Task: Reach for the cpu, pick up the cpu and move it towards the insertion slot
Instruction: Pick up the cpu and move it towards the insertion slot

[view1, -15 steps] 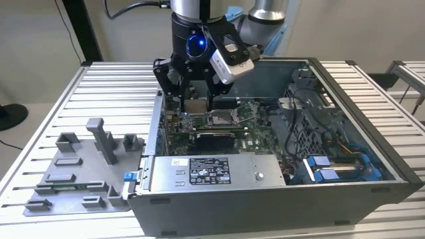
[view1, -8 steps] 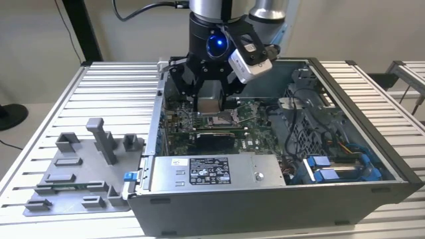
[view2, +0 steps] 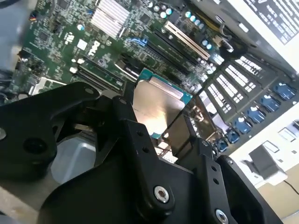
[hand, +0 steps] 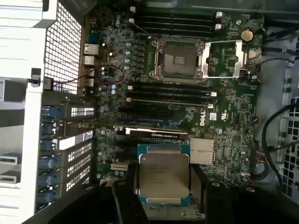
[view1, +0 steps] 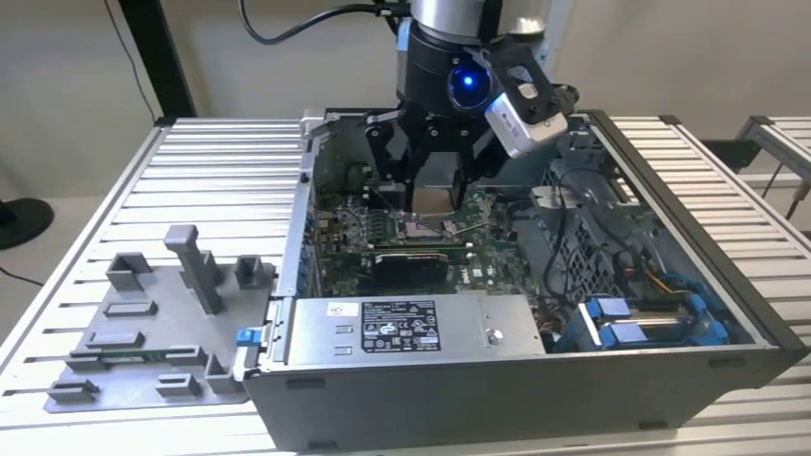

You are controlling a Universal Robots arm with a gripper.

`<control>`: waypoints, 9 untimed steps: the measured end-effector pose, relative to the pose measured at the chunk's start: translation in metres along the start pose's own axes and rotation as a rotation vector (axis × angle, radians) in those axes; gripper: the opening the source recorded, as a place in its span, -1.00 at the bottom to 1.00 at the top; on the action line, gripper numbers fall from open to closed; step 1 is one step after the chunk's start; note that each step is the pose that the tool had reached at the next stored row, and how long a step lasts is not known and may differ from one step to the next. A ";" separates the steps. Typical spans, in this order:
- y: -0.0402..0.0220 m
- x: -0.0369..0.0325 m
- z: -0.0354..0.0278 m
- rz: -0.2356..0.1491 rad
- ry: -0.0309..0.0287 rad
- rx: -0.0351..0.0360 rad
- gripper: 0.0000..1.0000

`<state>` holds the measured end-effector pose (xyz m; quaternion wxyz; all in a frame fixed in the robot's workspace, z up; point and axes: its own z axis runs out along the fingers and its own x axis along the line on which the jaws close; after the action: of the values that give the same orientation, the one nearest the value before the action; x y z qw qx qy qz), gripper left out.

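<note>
The cpu [hand: 163,174], a thin square chip with a pale silver face edged in green, hangs face-out above the green board, well short of the insertion slot [hand: 178,59], whose silver frame stands open around a dark centre.

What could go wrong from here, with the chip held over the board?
1. The small square silver-faced cpu looks gripped only by its edges between the black gripper fingers, so a slip could drop it onto the green circuit board.
2. The silver-framed insertion slot lies open with its load plate swung aside; any tilt or rotation on arrival could damage the socket contacts.
</note>
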<state>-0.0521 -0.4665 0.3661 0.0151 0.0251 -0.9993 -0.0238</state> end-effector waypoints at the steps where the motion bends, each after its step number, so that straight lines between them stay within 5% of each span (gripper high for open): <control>1: 0.0000 -0.0031 -0.0001 0.000 0.0000 0.0001 -1.00; 5: 0.0005 -0.0152 0.0000 0.000 -0.0001 -0.0001 -1.00; 9: 0.0014 -0.0194 0.0003 0.000 0.0000 0.0001 -1.00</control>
<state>-0.0328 -0.4641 0.3653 0.0151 0.0249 -0.9993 -0.0237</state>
